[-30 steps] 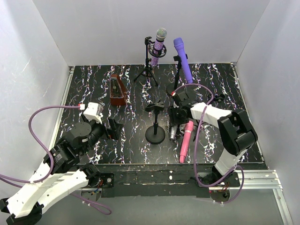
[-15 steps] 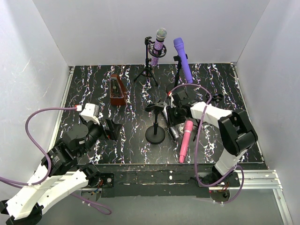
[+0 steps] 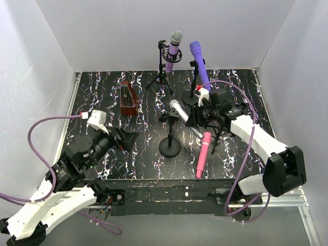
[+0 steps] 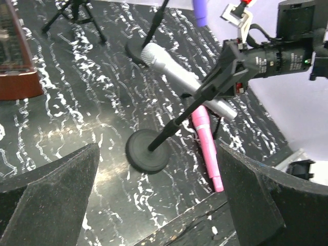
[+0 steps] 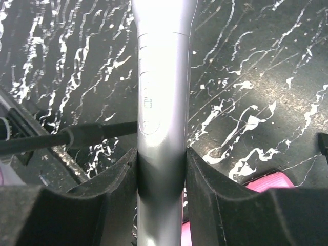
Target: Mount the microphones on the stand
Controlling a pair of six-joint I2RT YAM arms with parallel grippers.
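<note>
At table (image 3: 102, 97) centre, found silver-grey microphone (image 3: 183, 117) clamped between right gripper (image 3: 196, 120) fingers, raised off surface, tilted, head toward far left, just beside clip of short stand (image 3: 169, 137); contact not determinable. Noted pink microphone (image 3: 203, 154) lying flat, right of stand base. Recorded glittery purple microphone (image 3: 175, 46) and violet microphone (image 3: 200, 64) mounted at far edge. Logged left gripper (image 3: 125, 139) near left, jaws apart, empty.

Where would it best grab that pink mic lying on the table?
Likely mid-barrel on the pink mic, from straight above, fingers closing across its width. It lies flat and slim, and its far end is crowded by the silver mic in the right gripper.
</note>
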